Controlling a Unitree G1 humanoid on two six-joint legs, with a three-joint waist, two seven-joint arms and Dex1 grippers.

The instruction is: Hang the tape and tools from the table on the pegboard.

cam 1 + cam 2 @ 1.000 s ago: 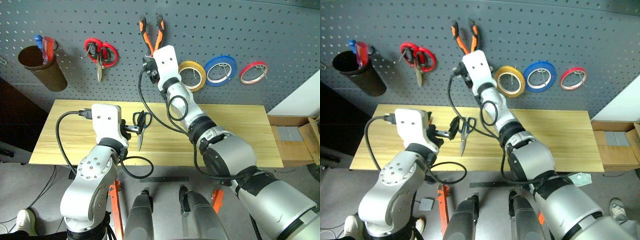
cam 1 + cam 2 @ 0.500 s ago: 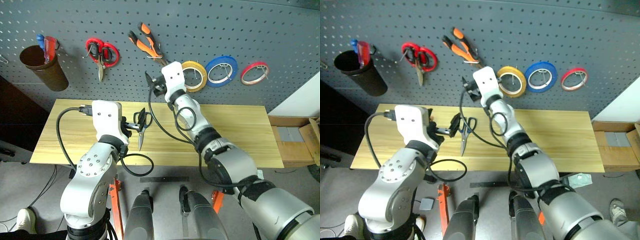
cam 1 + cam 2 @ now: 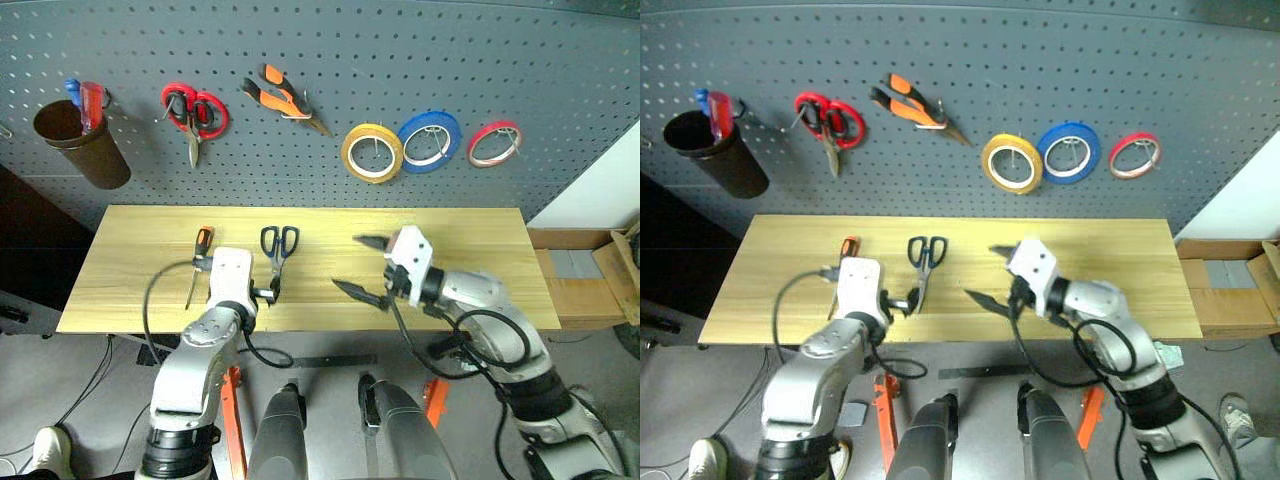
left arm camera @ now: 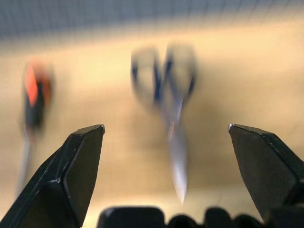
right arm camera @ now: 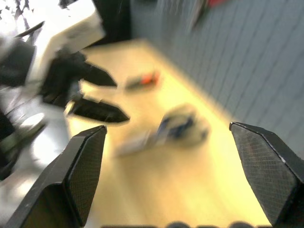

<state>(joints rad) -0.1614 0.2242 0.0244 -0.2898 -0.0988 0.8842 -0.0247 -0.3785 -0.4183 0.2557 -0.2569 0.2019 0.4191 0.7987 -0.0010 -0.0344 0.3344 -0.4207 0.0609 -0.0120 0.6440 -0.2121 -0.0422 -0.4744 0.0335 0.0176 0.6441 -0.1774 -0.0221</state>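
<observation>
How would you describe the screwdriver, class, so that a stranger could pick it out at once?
Start at the light wooden table below the grey pegboard. Two tools lie on its left half: the dark-handled scissors and, left of them, the screwdriver. It is the slim one with an orange-and-black handle and one thin shaft, no finger loops.

Even, bright overhead light falls on the pale wooden tabletop (image 3: 460, 235) and dark grey perforated pegboard (image 3: 560, 60); head views are sharp. Both wrist views are motion-blurred, smearing the dark-blue-handled scissors (image 4: 166, 90) beyond the black claw fingers (image 4: 71, 180).
</observation>
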